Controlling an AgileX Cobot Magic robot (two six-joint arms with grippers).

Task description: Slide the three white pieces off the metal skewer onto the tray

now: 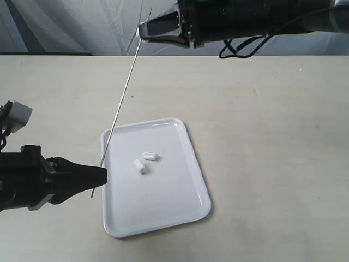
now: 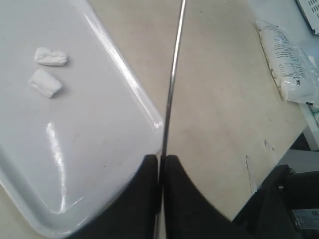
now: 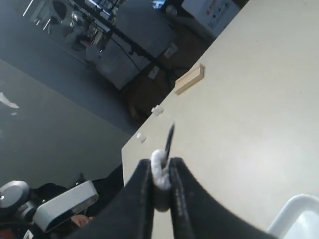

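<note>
We log 2 small white pieces (image 1: 150, 156) on the glossy white tray (image 1: 163, 202). The right gripper (image 1: 143, 30) pinches the 3rd piece (image 3: 159, 165) on the thin metal skewer (image 1: 123, 98); the left gripper (image 1: 103, 173) clamps its near end.

Looks like a robotics lab: bare beige table (image 1: 262, 109), white draped backdrop (image 1: 65, 27), dark equipment stands (image 3: 119, 37) behind.

Our left pincer (image 1: 103, 173) sits low, clamped on the metal skewer (image 1: 122, 98); our right pincer (image 1: 143, 29), raised, pinches a white piece (image 3: 160, 174).
</note>
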